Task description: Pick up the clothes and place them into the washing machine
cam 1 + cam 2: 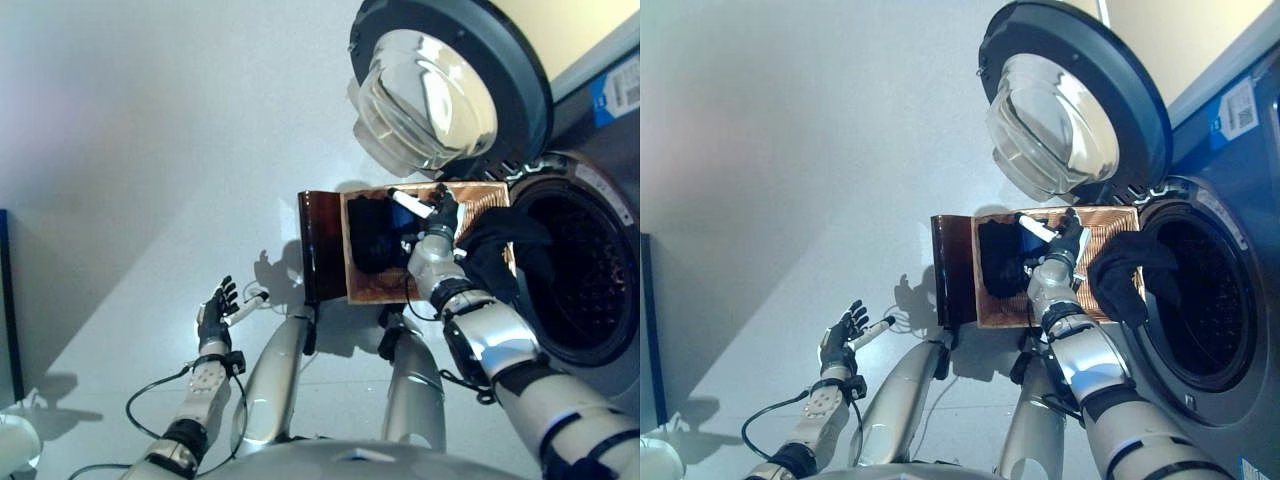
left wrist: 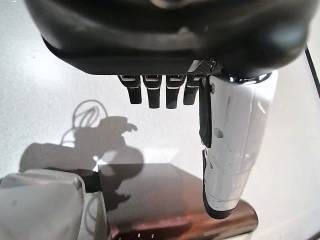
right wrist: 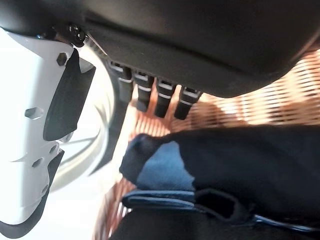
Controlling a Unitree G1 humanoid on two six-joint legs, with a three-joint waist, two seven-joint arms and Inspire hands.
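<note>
overall, going left to right: the left robot hand (image 1: 214,312) hangs low over the pale floor (image 1: 130,200), arm extended forward, fingers straight and slightly spread, white-covered thumb out to the side; it carries nothing and touches nothing. one brown slatted basket (image 1: 1110,228) stands on the floor just beside the washing machine (image 1: 1240,230), its darker side panel turned toward the left. one heap of dark clothes (image 1: 1002,258) lies inside the basket at its left end. the right robot hand (image 1: 1068,240) reaches forward over the basket, arm stretched from the lower right, fingers extended and relaxed, white thumb apart from them; its wrist view shows dark and blue cloth close below the palm, with the fingers not curled round it. a second dark garment (image 1: 1127,272) hangs over the basket's right edge and the rim of the drum opening (image 1: 1200,300). one round door (image 1: 1070,100), with a glass bowl, stands swung open above the basket. counted: two robot hands, one basket, two clumps of clothing, one machine.
</note>
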